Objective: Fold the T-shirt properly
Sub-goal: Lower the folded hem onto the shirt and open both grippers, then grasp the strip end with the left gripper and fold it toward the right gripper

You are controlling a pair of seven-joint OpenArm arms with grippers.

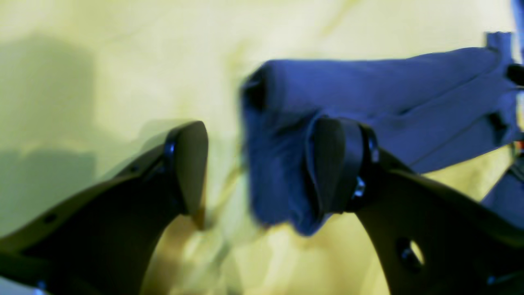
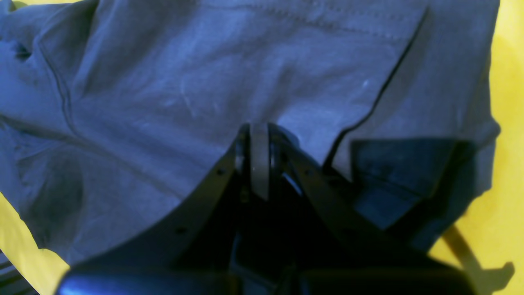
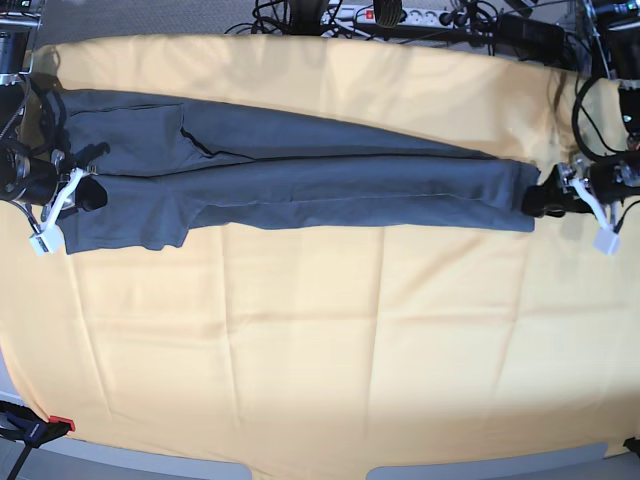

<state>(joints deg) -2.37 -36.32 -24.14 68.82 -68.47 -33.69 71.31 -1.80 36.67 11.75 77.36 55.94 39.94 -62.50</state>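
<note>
The dark grey T-shirt (image 3: 300,175) lies stretched out in a long, narrow band across the yellow-orange cloth (image 3: 320,340). At its left end my right gripper (image 3: 88,192) is shut. In the right wrist view the right gripper (image 2: 260,135) has its fingers pressed together above the T-shirt (image 2: 204,82), with no creases running to the tips. My left gripper (image 3: 540,200) is at the shirt's right end. In the left wrist view the left gripper (image 1: 262,135) stands wide open, and a bunched edge of the T-shirt (image 1: 368,90) rests against its right finger (image 1: 331,164) without being clamped.
The yellow-orange cloth covers the whole table. Cables and a power strip (image 3: 400,15) run along the far edge. A red-tipped clamp (image 3: 40,428) sits at the near left corner. White tags hang from both arms.
</note>
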